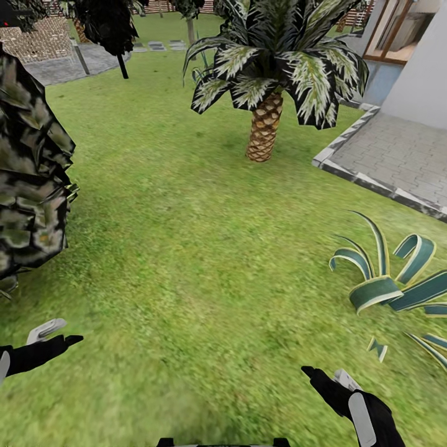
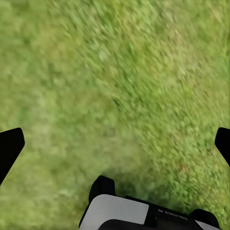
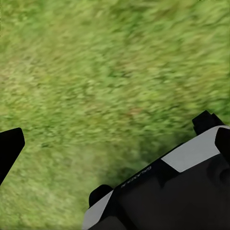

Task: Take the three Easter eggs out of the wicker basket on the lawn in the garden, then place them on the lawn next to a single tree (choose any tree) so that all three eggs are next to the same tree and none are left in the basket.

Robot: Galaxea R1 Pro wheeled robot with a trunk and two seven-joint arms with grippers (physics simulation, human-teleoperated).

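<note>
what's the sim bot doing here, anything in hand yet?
Nothing in hand. Both the left pincer and the right pincer are open and empty, held low over the lawn; both wrist views look down on grass. Ahead stands a small palm, with leafy dark foliage at the left and a striped spiky plant at the right. It seems to be in transit across the garden.

Bright, even daylight; smeared lawn (image 2: 115,72) (wrist views blurriest).

A small palm (image 1: 266,124) with a scaly brown trunk stands at twelve o'clock; a striped agave (image 1: 397,285) at three; grey paving (image 1: 397,155) at two.
</note>
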